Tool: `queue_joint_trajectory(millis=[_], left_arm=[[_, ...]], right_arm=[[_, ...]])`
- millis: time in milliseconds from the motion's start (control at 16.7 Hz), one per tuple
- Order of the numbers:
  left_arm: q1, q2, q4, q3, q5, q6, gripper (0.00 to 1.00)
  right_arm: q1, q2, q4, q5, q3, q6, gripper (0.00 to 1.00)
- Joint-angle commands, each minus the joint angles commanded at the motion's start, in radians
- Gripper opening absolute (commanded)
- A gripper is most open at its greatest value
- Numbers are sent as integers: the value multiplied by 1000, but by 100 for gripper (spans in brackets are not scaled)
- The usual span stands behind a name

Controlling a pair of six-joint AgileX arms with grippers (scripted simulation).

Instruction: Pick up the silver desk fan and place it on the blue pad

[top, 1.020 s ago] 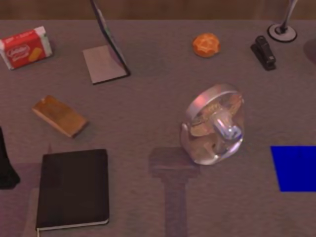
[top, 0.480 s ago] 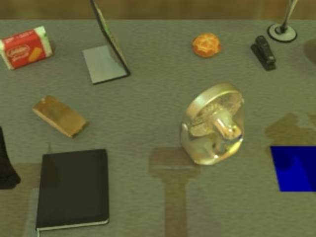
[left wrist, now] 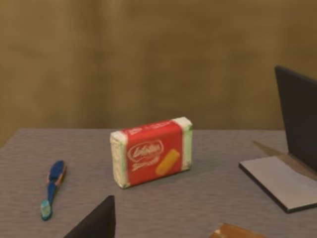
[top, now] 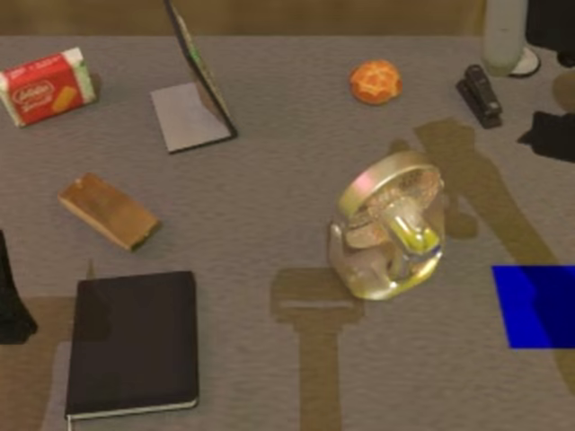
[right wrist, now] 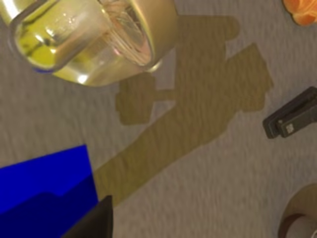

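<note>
One silver desk fan (top: pixel 390 235) is seen standing left of the one blue pad (top: pixel 535 305), apart from it. Beyond the fan, one black stapler (top: pixel 479 94) and one orange bread roll (top: pixel 375 81) are counted. The right gripper (top: pixel 550 135) is seen beyond the pad; its jaw state cannot be told.

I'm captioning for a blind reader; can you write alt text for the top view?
A silver fan stands mid-table, apart from a blue pad at the right edge. A black notebook, wooden block, red packet, orange ball and stapler lie around it.
</note>
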Motion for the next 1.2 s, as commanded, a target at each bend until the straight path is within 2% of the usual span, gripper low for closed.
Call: queue_joint_trajectory(millis=[300,540,720,1200], left_arm=[[0,0,0,0,0,0,100],[0,0,0,0,0,0,100],[0,0,0,0,0,0,100],[0,0,0,0,0,0,100]], right_arm=[[102,444,-307,-3,466,-286,100],[154,666,-464,-5,699,-429,100],[170,732,-513,-6,766,-472,100],[169,722,-476,-6,723,-473,100]])
